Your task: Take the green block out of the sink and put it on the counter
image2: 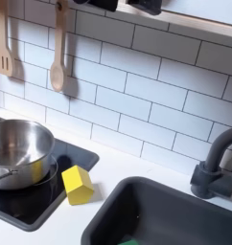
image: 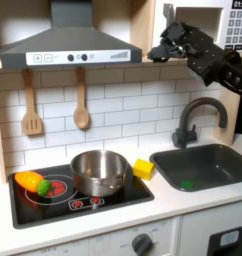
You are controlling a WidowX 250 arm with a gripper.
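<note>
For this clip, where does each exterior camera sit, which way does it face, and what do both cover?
First exterior view: in front, facing the backsplash; arm and hand high above the sink, green block inside.
Second exterior view: closer, angled down across the counter.
Shared: pot, yellow block, faucet, sink, spoon.
</note>
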